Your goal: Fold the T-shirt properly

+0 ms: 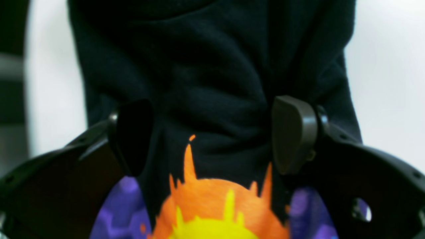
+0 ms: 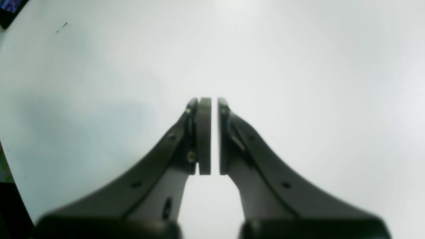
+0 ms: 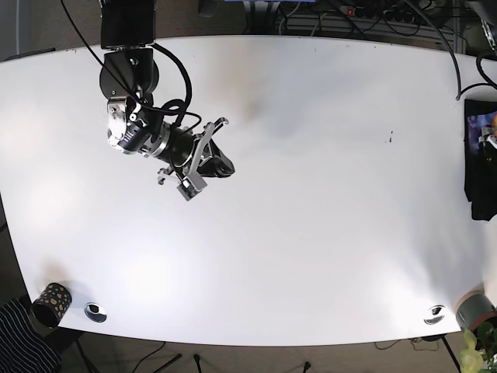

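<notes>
A black T-shirt [image 3: 480, 155] with a bright printed graphic lies at the right edge of the white counter [image 3: 311, 233], on the base view's right, partly cut off by the frame. In the left wrist view the same garment [image 1: 206, 76] fills the picture, its dark cloth bunched into vertical folds between the spread fingers [image 1: 294, 132] of the left tool [image 1: 212, 136]. The pads stand wide apart on either side of the fabric, released rather than clamped; whether they touch the cloth cannot be told. The print shows an orange flame-like shape [image 1: 212, 196] with a yellow centre, flanked by purple patches [image 1: 123, 212]. No lettering, brand or label can be read on it.

The right tool [image 3: 203, 161] hangs over the bare counter on the base view's left, well apart from the shirt, at the end of a black and silver arm [image 3: 136, 116] trailing black cables. Its wrist camera shows the two pads [image 2: 205, 136] drawn almost together, a thin slit of white counter [image 2: 298, 66] visible between them, and nothing gripped.

Along the near edge of the counter sit a dark speckled cup [image 3: 50, 303] at the left corner, two round grommets [image 3: 96, 312] set into the surface, and a grey pot [image 3: 475, 309] with pale flowers at the right corner. A small dark mark [image 3: 390, 137] spots the counter near its upper right.
</notes>
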Robot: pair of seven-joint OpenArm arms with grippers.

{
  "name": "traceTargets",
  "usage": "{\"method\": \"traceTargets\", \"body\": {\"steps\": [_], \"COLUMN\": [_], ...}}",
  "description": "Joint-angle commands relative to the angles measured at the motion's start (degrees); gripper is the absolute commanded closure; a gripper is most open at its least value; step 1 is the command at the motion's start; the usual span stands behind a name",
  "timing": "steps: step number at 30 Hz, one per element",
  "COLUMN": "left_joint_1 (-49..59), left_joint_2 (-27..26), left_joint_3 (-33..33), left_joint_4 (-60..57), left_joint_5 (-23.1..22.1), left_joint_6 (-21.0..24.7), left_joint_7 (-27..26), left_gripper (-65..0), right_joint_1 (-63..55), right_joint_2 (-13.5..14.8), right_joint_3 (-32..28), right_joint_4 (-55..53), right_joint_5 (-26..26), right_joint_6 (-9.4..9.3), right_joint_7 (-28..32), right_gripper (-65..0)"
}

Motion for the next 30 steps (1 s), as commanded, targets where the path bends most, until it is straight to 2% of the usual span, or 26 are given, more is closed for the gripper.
{"method": "traceTargets", "body": {"steps": [1,3,7,12,17,19,21,25,27,30], "left_joint_1": [1.93,1.93,1.84,1.84,2.19,3.07,3.51,3.6,3.6,3.68], "left_joint_2": [-2.48,-3.18,-4.94,-5.12,-4.59,-1.95,0.07,5.17,7.54,12.55], "left_joint_3": [0.42,0.42,-0.2,-8.02,-12.24,-13.38,-14.62,-16.02,-16.02,-15.93], "left_joint_4": [-1.11,-1.11,-1.11,-0.85,7.42,12.16,15.68,24.03,27.81,34.76], "left_joint_5": [6.65,6.65,6.65,6.65,6.74,6.74,6.74,7.09,7.09,7.18], "left_joint_6": [1.79,0.65,-4.98,-9.63,-11.48,-11.39,-11.39,-11.13,-9.19,-4.71], "left_joint_7": [7.77,7.41,6.8,6.97,7.06,7.06,6.8,6.71,6.62,6.62], "left_gripper": [-50.6,-50.6,-50.6,-50.6,-50.6,-50.6,-50.6,-50.4,-50.4,-50.4], "right_joint_1": [0.88,0.88,0.79,0.79,0.79,0.79,0.79,-1.41,-2.29,-4.22], "right_joint_2": [0.81,0.81,0.99,1.16,0.9,1.25,1.6,1.43,1.25,-0.68], "right_joint_3": [0.21,0.21,0.29,1.7,4.25,4.34,4.43,4.78,6.01,9.53], "right_joint_4": [1.21,1.21,1.21,1.21,1.21,1.21,1.21,1.21,1.21,0.94], "right_joint_5": [0.98,0.98,0.98,0.98,0.9,0.19,-2.8,-14.49,-19.15,-26.71], "right_joint_6": [0.38,0.3,0.3,0.3,0.3,0.21,0.21,-0.06,-1.46,-5.15], "right_joint_7": [1.09,1.09,1.09,1.09,1.09,1.52,3.37,12.34,17.35,26.05], "right_gripper": [-2.9,-2.9,-2.9,-2.9,-2.9,-2.9,-2.9,-2.9,-2.9,-2.9]}}
